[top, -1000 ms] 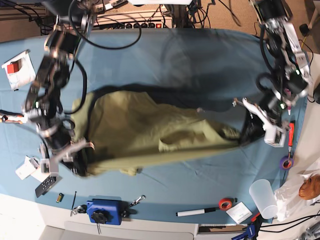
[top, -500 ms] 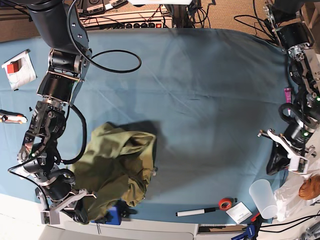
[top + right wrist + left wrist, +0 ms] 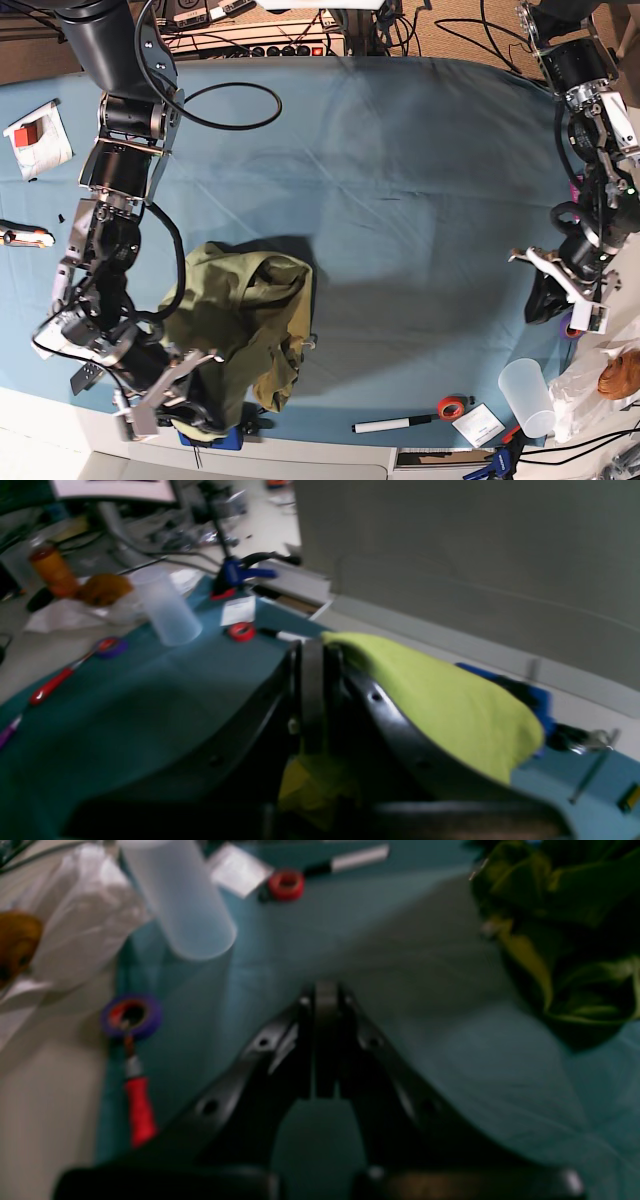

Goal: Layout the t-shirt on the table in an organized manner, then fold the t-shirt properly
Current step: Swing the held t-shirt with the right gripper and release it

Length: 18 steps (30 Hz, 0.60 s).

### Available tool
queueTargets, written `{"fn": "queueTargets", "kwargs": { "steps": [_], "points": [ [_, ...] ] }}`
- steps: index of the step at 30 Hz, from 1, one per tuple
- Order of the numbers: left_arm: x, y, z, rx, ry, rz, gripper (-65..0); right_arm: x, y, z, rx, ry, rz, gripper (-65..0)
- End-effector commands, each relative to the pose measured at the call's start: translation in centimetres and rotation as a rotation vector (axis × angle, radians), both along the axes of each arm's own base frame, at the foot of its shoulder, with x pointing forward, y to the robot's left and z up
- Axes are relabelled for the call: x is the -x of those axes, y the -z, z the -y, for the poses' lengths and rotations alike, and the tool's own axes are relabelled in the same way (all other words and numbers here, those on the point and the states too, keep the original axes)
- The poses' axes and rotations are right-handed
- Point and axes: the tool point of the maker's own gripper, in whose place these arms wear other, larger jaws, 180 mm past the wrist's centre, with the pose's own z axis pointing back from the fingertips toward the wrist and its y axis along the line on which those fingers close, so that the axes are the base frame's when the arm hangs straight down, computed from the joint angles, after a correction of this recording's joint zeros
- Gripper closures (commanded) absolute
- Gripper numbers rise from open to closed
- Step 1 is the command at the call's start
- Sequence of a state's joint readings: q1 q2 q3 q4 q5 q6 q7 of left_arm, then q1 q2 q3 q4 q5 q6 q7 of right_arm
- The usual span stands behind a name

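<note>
The t-shirt point(image 3: 245, 325) was stretched btwn both arms a sec ago; now it's dropped into a lump near the front-left corner of the table point(image 3: 420, 170), and the left arm has let go and pulled off to the right edge.

Near to far: right gripper point(image 3: 190, 400), at the front edge, is pinched tight on a bit of the shirt, green cloth draped over it. Left gripper point(image 3: 550, 290) is closed w/ nothing in it, just blue cloth under it. The far half of the table is bare.

Task's barely begun: shirt not flat yet, no folds made. No writing clear enough to read.
</note>
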<state>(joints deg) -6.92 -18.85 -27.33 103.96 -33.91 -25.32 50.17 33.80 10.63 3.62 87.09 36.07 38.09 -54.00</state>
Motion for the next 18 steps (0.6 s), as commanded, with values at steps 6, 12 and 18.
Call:
{"fn": "queueTargets", "kwargs": {
  "steps": [6, 12, 18],
  "points": [
    [2.2, -2.6, -6.8, 0.069, -0.176, 0.101, 0.0, 0.9, -3.0, -6.5, 0.054, -0.205, 0.087, 0.0],
    [6.1, -2.6, -9.4, 0.093, -0.169, 0.121, 0.0, 2.9, -5.4, -15.5, -0.008, -0.386, 0.134, 0.0],
    [7.2, -1.1, -9.4, 0.086, -0.167, 0.069, 0.0, 5.6, -8.8, -21.9, -0.140, -0.523, 0.186, 0.0]
  ]
}}
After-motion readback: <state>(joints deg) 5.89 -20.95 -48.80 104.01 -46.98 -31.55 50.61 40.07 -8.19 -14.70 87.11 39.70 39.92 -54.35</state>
